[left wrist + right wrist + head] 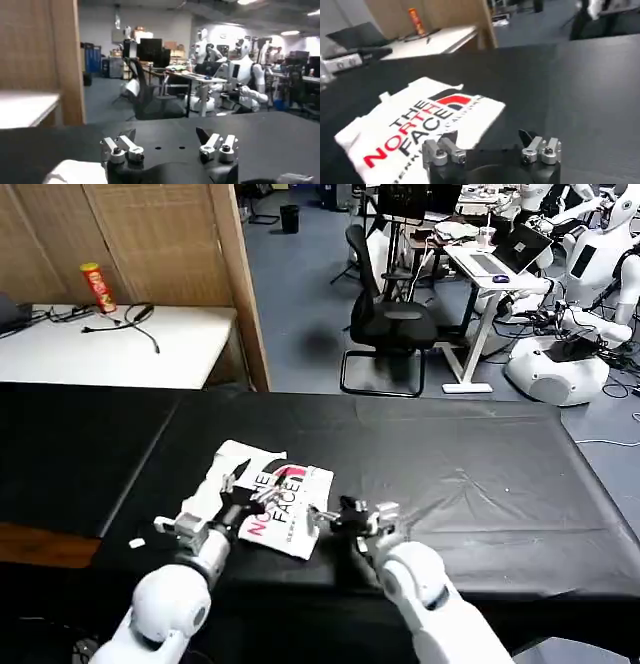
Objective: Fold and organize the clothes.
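A: Entry, T-shirt [270, 499]. Position?

B: White, folded into a compact bundle, lying flat on the black tabletop [470, 484]. Black and red lettering and the red logo face up. It sits between the two pincers, near the tabletop's front edge.

A: Left pincer [238, 489]?

B: Over the bundle's left part, fingers spread, nothing between them. In the left wrist view the left pincer [167, 136] points out across bare black cover; a white corner of the shirt [75, 172] shows just beside one finger, low at the wrist side. Whether it touches the cloth, I cannot tell.

A: Right pincer [325, 517]?

B: Just beside the bundle's right edge, aimed toward it. In the right wrist view the right pincer [490, 141] is spread wide and empty, with the printed shirt [420, 125] ahead of one finger; the other finger stands over bare tabletop [580, 90].

A: Contact?

B: One dark fingertip overlaps the white edge in that view; real contact cannot be judged.
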### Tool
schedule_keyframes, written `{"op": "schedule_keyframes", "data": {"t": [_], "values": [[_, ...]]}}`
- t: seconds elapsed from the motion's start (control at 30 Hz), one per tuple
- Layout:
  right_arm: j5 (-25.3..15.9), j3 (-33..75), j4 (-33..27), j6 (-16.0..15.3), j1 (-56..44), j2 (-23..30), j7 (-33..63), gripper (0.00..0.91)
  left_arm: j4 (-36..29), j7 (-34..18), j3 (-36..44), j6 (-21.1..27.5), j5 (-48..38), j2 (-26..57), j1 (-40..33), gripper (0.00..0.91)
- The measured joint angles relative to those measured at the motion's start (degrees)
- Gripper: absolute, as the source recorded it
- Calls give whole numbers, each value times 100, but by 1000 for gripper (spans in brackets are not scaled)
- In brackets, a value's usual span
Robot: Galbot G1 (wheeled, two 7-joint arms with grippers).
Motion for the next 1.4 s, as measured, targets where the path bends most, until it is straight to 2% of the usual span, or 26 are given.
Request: {"op": "schedule_keyframes", "data": {"t": [0.03, 0.1, 0.3, 0.5, 0.53, 0.57, 0.8, 0.97, 1.07, 1.2, 1.4], "values": [[-13, -35, -56, 10, 42, 26, -5, 39, -11, 0, -39, -21, 0, 14, 31, 878], [-20, -63, -114, 19, 83, 38, -14, 0, -13, 1, -96, -57, -5, 40, 78, 878], [-107, -14, -246, 97, 175, -19, -63, 0, 23, -22, -234, -121, -18, 53, 148, 878], [-68, 294, -331, 102, 334, -329, -223, 0, 96, 4, -361, -199, -17, 51, 269, 878], [-45, 344, -346, 99, 361, -414, -270, 88, 111, 13, -376, -214, -17, 53, 286, 878], [-12, 402, -365, 76, 391, -512, -332, 878, 125, 12, -398, -225, -17, 55, 300, 878], [-50, 699, -213, 15, 366, -1240, -732, 878, 163, 1, -514, -237, -37, 65, 441, 878], [-51, 897, 306, 216, -32, -1575, -588, 878, 217, -21, -532, -480, -127, 100, 531, 878], [-296, 1071, 685, 531, -394, -1647, -463, 878, 283, 6, -495, -672, -117, 110, 549, 878], [-695, 1270, 1050, 1001, -899, -1663, -378, 878, 271, -152, -434, -655, -153, 103, 598, 878], [-1408, 1633, 1491, 2360, -1944, -1531, -108, 878, -56, -506, -494, -646, -140, 185, 939, 878]]}}
